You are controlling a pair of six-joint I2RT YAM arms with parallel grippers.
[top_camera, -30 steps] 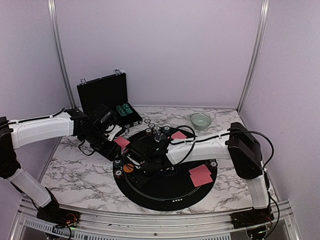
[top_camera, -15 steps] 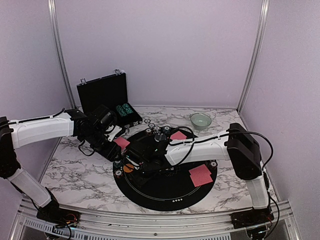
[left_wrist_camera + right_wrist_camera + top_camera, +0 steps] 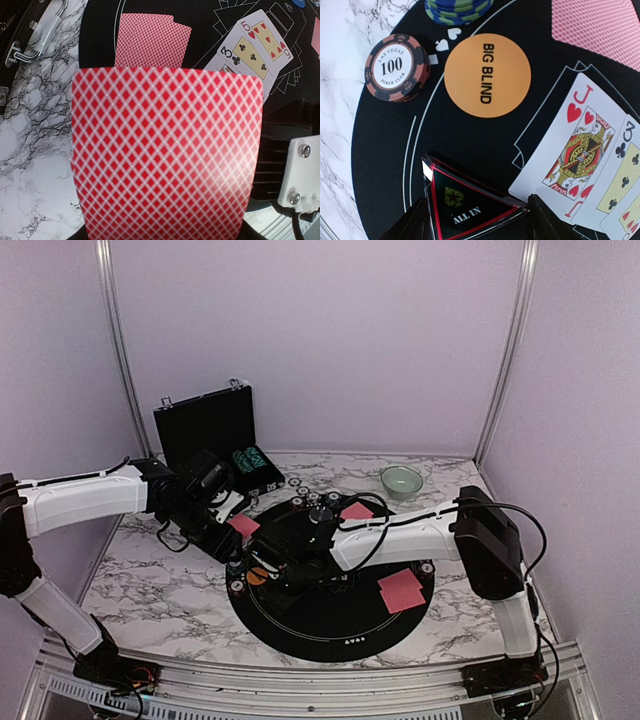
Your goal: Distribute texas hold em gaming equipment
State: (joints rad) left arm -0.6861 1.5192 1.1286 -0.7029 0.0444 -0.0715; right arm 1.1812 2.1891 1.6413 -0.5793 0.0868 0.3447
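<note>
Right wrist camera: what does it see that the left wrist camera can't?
Only the right wrist view shows the orange BIG BLIND disc, a 100 chip stack, the triangular ALL IN marker and the jack of hearts. Only the left wrist view shows a red-backed card held close, filling most of the picture, and the case's metal latch. Both show the three of clubs, the black mat and the marble table.

High rear overview; two close wrist views down onto the shared black mat.
</note>
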